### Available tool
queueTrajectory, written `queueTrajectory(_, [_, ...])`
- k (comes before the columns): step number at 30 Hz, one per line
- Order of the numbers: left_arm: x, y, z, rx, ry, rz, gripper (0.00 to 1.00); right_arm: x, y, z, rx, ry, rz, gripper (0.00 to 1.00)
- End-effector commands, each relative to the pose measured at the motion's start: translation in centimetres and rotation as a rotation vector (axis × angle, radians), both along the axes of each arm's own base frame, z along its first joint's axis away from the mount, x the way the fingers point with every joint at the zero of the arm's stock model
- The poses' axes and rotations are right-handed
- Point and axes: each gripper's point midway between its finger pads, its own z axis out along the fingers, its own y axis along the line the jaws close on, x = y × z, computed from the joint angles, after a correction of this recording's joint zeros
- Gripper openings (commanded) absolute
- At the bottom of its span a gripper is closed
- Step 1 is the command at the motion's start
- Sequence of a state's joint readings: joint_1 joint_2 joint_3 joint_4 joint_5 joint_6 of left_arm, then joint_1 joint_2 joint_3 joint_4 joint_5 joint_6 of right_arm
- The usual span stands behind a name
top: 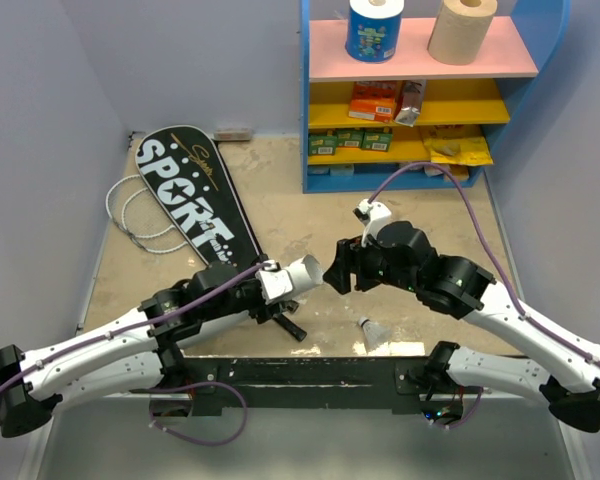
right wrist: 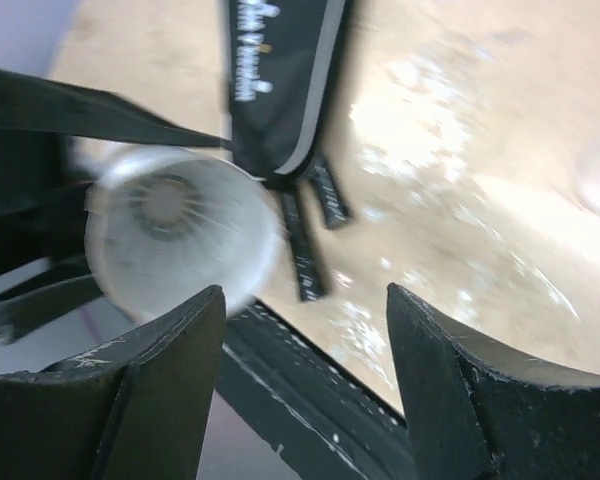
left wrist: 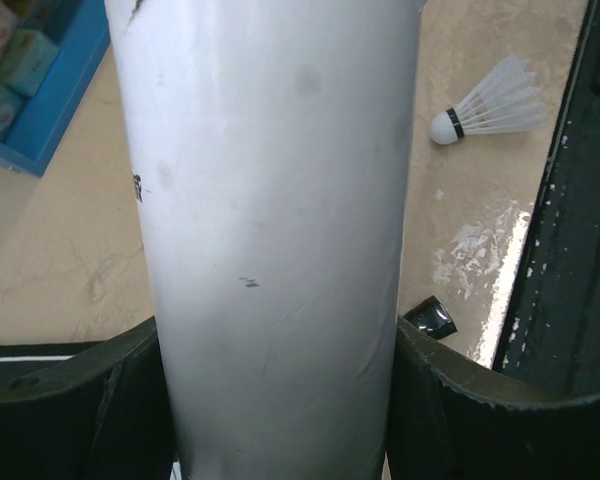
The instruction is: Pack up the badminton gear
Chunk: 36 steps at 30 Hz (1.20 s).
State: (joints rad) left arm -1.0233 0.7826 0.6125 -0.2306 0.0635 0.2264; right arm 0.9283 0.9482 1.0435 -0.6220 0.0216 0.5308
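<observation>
Presently the long white tube [top: 295, 277] lies crosswise in my left claw [top: 267, 288], which is clamped tightly around its body. In the left wrist view both fingers [left wrist: 70, 400] press on its two sides. I hold it at a slant above the table [top: 280, 190], with the open mouth turned to my right claw [top: 338, 268], so that this claw can push things straight in. Seen from the right claw, the mouth is just ahead and a little to the left. Deep inside I see feathers and a round cork, so I judge that one shuttlecock [right wrist: 165, 205] is already in the tube. The right claw is spread wide and carries nothing.

A loose shuttlecock [top: 370, 332] lies on the table below and behind the right claw, near the base rail [top: 310, 368] and apart from both claws. I think it is the next thing to fetch, and this is why the tube waits open in the air.

Farther out, beyond the left claw, the black cover [top: 195, 195] lettered "SPORT" lies flat. Black handles [top: 283, 322] come out at its narrow end, under the left claw, and white cord loops [top: 130, 212] show at its far side. I cannot tell if these rackets are inside the cover or only beneath it.
</observation>
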Motion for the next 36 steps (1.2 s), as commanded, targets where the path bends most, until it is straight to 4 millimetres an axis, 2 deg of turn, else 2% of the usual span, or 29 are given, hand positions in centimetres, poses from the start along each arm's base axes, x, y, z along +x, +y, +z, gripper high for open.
queueTrajectory(1, [2.5, -0.1, 2.8, -0.072, -0.048, 0.140, 0.00, 1.4, -5.0, -3.3, -0.140, 0.081, -0.315, 0.67])
queueTrajectory(5, [3.6, 0.7, 2.2, -0.038, -0.035, 0.227, 0.00, 0.6, -7.4, -6.4, -0.218, 0.166, -0.429, 0.65])
queueTrajectory(7, [3.8, 0.8, 2.2, -0.033, -0.031, 0.243, 0.00, -0.5, -8.5, -8.1, -0.260, 0.224, -0.461, 0.65])
queueTrajectory(11, [3.8, 0.8, 2.3, -0.039, -0.010, 0.255, 0.00, -2.3, -9.9, -9.9, -0.271, 0.311, -0.511, 0.63])
queueTrajectory(14, [3.7, 0.8, 2.3, -0.042, -0.001, 0.254, 0.00, -3.5, -10.2, -11.0, -0.240, 0.384, -0.554, 0.61])
queueTrajectory(18, [3.5, 0.8, 2.4, -0.044, 0.003, 0.249, 0.00, -4.2, -9.6, -12.0, -0.187, 0.451, -0.576, 0.60])
queueTrajectory(25, [3.4, 0.8, 2.2, -0.044, 0.023, 0.257, 0.00, -5.7, -8.5, -15.0, -0.208, 0.601, -0.603, 0.59])
queueTrajectory(27, [3.3, 0.9, 2.3, -0.050, 0.024, 0.258, 0.00, -5.8, -8.2, -15.2, -0.179, 0.621, -0.614, 0.58])
queueTrajectory(36, [2.9, 0.8, 2.7, -0.077, 0.036, 0.247, 0.00, -6.4, -9.3, -16.6, -0.157, 0.694, -0.760, 0.58])
